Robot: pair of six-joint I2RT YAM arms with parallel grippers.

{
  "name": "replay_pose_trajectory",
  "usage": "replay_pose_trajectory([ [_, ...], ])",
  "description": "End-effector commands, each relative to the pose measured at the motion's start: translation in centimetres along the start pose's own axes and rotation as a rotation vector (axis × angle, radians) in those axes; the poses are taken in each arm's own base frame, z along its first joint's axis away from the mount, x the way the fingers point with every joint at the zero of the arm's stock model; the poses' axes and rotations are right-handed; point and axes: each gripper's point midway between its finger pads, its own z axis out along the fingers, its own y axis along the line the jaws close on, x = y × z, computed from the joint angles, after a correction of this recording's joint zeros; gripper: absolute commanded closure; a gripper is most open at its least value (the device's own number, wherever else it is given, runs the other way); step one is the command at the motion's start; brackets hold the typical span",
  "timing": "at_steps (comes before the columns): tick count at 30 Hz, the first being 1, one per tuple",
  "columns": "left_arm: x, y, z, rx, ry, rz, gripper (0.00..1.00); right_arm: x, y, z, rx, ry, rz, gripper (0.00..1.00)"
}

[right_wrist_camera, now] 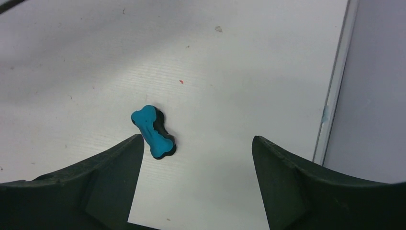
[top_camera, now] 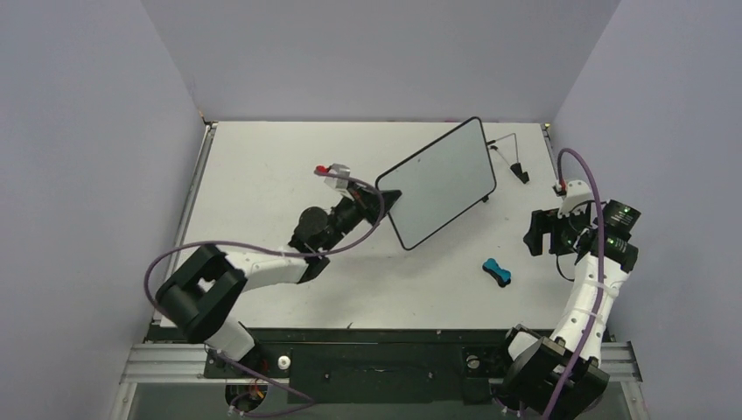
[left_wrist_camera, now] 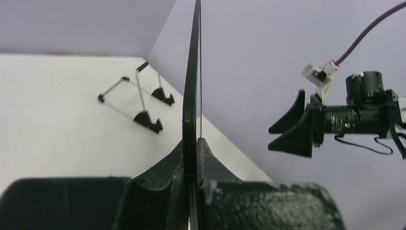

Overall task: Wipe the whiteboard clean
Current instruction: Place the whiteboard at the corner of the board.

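The whiteboard (top_camera: 437,184) is a white board with a thin black rim, and its face looks clean. It is held up off the table, tilted, by its left lower edge. My left gripper (top_camera: 385,199) is shut on that edge. In the left wrist view the board shows edge-on (left_wrist_camera: 193,81) between the left gripper's (left_wrist_camera: 194,143) two fingers. The small blue bone-shaped eraser (top_camera: 497,271) lies on the table near the right. My right gripper (top_camera: 538,234) is open and empty, above and right of the eraser. In the right wrist view the eraser (right_wrist_camera: 153,132) lies by the left finger of the gripper (right_wrist_camera: 197,141).
The thin wire stand (top_camera: 512,157) with black feet stands at the back right, behind the board; it also shows in the left wrist view (left_wrist_camera: 143,103). Purple walls close in the table on three sides. The table's right edge strip (right_wrist_camera: 335,81) runs close to my right gripper.
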Motion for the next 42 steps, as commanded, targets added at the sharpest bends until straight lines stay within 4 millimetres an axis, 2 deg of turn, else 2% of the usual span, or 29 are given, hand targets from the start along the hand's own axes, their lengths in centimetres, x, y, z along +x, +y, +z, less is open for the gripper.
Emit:
replay_pose_trajectory([
  [1,-7.4,-6.1,6.6,0.258,-0.271,-0.004,1.0,-0.9,-0.8,-1.4,0.022,-0.092,0.056,0.21],
  [4,-7.1,-5.8,11.6,0.279,-0.284,-0.004,1.0,-0.5,-1.2,-1.9,0.034,-0.113,0.086,0.21],
  [10,-4.9,-4.3,19.2,0.309,-0.255,-0.001,1.0,0.0,-1.6,-2.1,0.034,-0.117,0.096,0.21],
  [16,-1.2,-1.9,24.1,0.328,-0.181,-0.004,1.0,0.5,-1.9,-1.8,0.022,-0.114,0.11,0.19],
  [25,0.5,-0.2,27.8,0.332,-0.161,-0.014,1.0,1.5,-2.3,-0.8,-0.008,-0.087,0.132,0.16],
  [42,1.5,2.3,29.3,0.262,-0.152,0.023,1.0,1.7,-2.6,-0.6,0.001,-0.083,0.145,0.14],
])
